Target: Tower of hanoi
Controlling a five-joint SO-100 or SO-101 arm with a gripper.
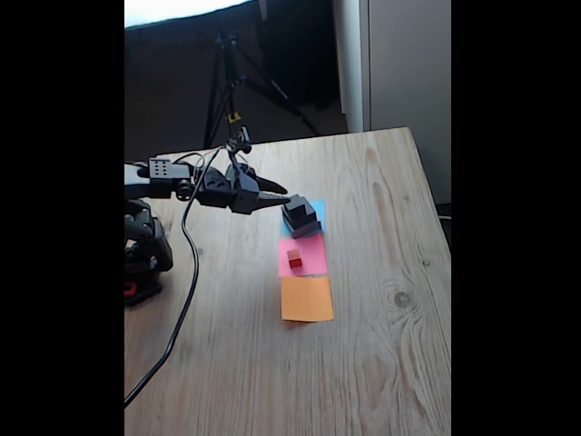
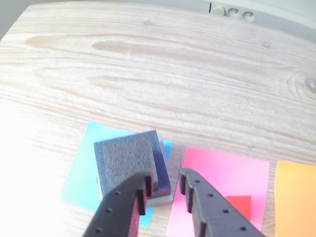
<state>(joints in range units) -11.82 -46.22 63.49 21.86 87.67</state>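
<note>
Stack of blocks [image 1: 300,216] on blue paper square [image 1: 317,211]: small black cube [image 1: 297,210] on top, black slab [image 2: 129,157] beneath, grey slab [image 2: 160,195] showing as a pale rim at the bottom in the wrist view. Tiny red cube [image 1: 295,261] apart from the stack, on pink paper square [image 1: 309,247]; in the wrist view partly hidden behind the right finger.

Gripper [image 2: 163,186] just above the near corner of the stack, fingers parted by a narrow gap, nothing between them. Left finger [image 2: 126,202] over the stack's near edge, right finger [image 2: 210,205] over the pink square.

Orange paper square [image 1: 307,298] bare, beyond the pink one, away from the fingers. Wooden table [image 1: 381,363] open past the squares on every side; right table edge well clear.

Fixed view alone: arm's black cable [image 1: 186,300] trailing across the table behind the gripper, tripod [image 1: 229,82] beyond the far edge. Wrist view alone: slab layering, finger gap.
</note>
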